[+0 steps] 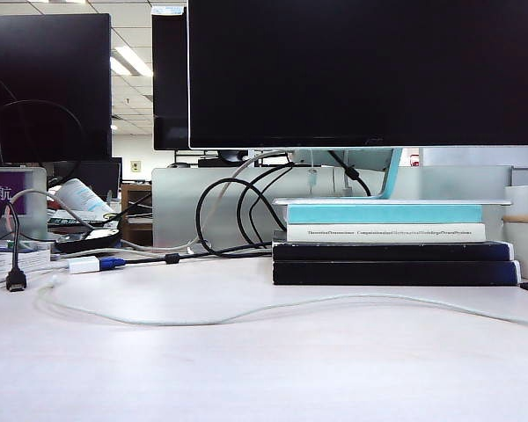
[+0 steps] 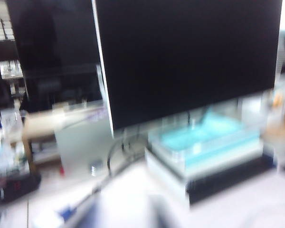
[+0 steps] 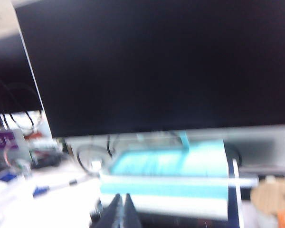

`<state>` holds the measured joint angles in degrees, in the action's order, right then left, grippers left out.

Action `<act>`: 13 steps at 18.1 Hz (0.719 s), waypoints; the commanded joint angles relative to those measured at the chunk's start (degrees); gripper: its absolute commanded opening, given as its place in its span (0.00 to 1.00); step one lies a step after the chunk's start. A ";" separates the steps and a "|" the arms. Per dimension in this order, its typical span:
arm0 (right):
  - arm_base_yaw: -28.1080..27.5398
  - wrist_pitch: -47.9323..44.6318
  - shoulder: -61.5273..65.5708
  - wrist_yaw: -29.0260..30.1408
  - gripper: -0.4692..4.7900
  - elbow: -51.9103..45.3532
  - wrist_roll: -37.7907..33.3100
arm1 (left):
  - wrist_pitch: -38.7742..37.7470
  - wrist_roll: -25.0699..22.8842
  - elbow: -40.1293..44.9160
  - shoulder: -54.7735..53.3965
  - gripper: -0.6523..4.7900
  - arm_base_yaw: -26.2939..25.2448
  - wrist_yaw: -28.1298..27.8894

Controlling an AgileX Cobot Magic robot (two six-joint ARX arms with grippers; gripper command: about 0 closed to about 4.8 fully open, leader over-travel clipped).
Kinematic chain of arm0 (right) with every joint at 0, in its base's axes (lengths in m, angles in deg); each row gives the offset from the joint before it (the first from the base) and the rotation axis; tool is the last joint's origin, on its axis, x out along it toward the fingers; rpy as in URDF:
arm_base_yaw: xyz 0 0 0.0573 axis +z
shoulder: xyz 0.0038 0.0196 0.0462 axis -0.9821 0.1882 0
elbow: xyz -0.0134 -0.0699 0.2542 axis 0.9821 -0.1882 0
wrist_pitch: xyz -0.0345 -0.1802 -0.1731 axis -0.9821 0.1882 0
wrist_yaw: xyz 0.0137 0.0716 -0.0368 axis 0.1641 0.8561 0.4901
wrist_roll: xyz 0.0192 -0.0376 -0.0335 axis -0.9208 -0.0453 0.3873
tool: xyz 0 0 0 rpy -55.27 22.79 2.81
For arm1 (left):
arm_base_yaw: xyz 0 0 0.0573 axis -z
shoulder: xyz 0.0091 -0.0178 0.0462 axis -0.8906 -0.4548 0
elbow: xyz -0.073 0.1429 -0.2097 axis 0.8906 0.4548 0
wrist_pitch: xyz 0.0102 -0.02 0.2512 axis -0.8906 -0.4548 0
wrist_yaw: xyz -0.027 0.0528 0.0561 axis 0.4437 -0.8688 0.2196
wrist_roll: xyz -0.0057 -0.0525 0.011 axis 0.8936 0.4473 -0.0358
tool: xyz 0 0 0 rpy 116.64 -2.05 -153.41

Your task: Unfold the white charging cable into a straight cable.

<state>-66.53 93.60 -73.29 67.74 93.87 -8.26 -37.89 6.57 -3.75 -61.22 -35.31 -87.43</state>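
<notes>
White desk (image 1: 264, 369): white charging cable (image 1: 273, 308) stretched across, gently wavy, before stacked books (image 1: 392, 242). Light, limp; best pinched near plugs. Right gripper (image 3: 122, 209) raised, shut empty; left gripper part open.

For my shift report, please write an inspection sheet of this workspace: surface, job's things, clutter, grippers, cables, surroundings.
Surface: pale white tabletop, bare toward the camera.
Job's things: thin white charging cable lies across the table in a long shallow curve, not fully straight; no gripper holds it.
Clutter: stack of books, turquoise and white on top, black below.
Grippers: left gripper part open; right gripper shut, empty, raised in front of the books.
Cables: thick black cables loop behind; a cord with a white-and-blue connector at the left.
Surroundings: large dark monitor above the books; the wrist views are blurred.
</notes>
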 commanded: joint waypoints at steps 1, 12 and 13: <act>-0.02 -1.27 -0.04 -0.11 0.08 -1.49 0.39 | 0.81 -1.18 2.99 -0.07 0.21 -0.02 0.31; 0.00 -8.72 -0.39 -5.29 0.08 -12.57 2.91 | 3.82 -2.27 13.60 8.57 0.11 -6.86 -1.38; 0.02 -8.83 -0.42 -5.29 0.08 -14.60 2.91 | 3.37 -2.25 14.10 8.57 0.11 -9.94 0.85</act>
<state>-66.55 85.75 -73.66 62.71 79.92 -5.16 -34.83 4.51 10.01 -52.89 -44.20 -88.19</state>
